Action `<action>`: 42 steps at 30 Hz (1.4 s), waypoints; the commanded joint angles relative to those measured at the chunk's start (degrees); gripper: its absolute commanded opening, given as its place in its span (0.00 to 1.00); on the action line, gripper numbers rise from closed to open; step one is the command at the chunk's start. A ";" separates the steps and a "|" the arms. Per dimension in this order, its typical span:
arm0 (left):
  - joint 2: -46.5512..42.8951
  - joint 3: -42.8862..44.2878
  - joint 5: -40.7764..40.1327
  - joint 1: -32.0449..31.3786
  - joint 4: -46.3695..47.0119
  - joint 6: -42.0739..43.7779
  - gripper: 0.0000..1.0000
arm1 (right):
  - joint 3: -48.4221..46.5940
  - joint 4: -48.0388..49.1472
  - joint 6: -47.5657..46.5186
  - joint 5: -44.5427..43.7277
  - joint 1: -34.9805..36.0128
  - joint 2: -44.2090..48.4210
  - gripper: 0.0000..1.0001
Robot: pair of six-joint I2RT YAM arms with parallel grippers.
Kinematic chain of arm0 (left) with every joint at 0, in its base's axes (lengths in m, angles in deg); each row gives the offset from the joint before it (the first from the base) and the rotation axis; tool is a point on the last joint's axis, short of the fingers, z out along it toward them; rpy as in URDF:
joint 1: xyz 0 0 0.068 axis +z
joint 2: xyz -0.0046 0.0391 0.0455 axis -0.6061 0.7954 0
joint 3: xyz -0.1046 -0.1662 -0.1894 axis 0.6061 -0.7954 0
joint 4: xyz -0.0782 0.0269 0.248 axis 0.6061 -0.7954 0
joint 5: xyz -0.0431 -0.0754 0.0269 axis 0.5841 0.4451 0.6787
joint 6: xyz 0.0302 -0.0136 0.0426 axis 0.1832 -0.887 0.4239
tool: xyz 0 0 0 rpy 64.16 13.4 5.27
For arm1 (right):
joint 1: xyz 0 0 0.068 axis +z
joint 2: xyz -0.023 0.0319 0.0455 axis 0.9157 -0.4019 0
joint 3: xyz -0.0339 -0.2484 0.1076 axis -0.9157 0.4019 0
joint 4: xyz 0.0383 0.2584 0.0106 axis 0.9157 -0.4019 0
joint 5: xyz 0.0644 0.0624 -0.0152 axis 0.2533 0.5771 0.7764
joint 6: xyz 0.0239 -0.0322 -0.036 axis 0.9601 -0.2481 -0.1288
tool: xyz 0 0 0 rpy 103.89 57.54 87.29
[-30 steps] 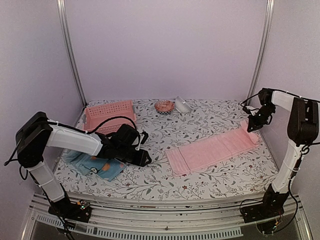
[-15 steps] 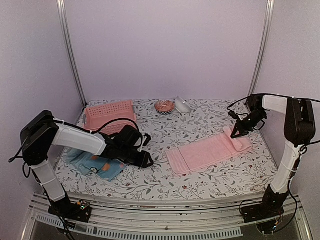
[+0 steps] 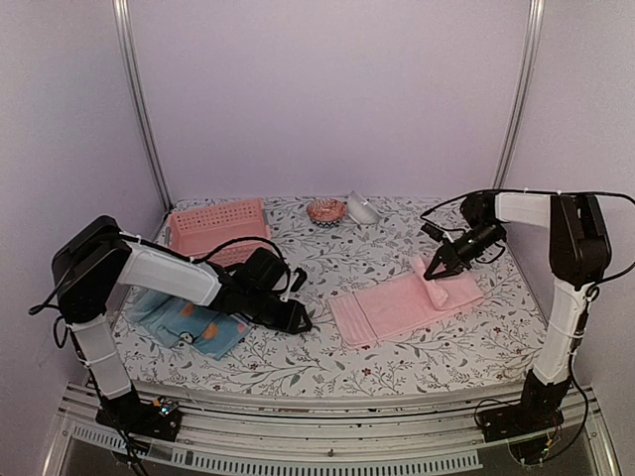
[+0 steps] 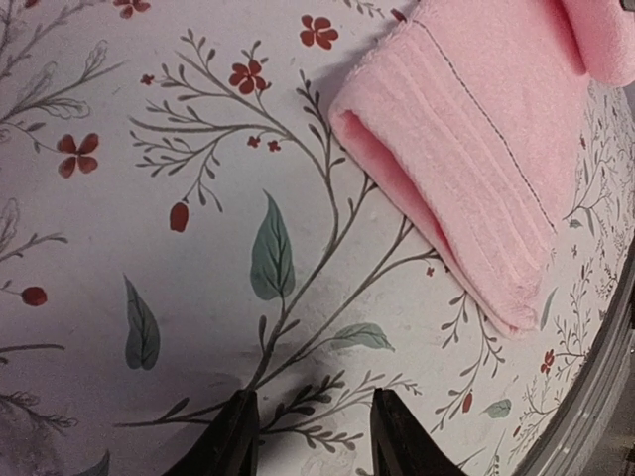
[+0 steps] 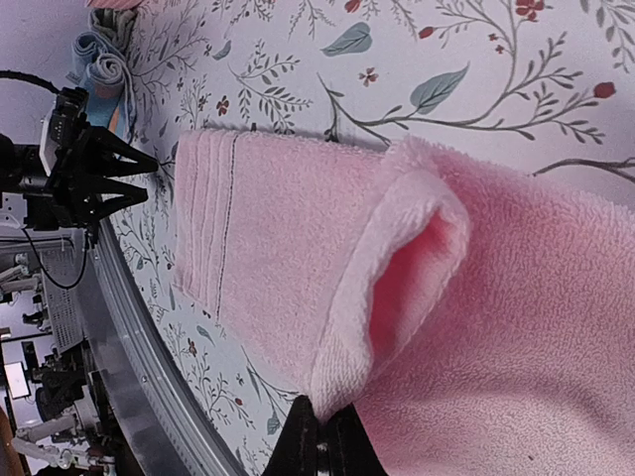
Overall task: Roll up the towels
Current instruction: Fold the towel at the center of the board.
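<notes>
Right wrist view: right gripper (image 5: 319, 421) pinched shut on the folded-over end of the pink towel (image 5: 278, 228), right of the middle of the tabletop (image 3: 327, 367). Left gripper (image 4: 313, 436) hangs part-open and empty nearby; unpinned, the towel may drag, loosening the roll.

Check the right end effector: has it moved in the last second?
Yes. The right end effector has swept left, away from the right frame post, dragging the end of the pink towel over with it.
</notes>
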 commanded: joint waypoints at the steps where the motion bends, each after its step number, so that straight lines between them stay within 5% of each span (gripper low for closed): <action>1: 1.42 1.51 0.69 -0.34 -0.40 -1.19 0.41 | -2.43 -0.41 0.68 4.51 4.35 -1.18 0.02; 19: 7.49 4.71 1.20 -5.03 2.57 -4.36 0.38 | -4.28 3.52 7.05 7.32 18.99 -6.06 0.02; 42: 10.53 4.52 3.89 -5.67 5.91 -5.28 0.20 | -11.92 6.00 13.91 5.00 24.10 -12.60 0.03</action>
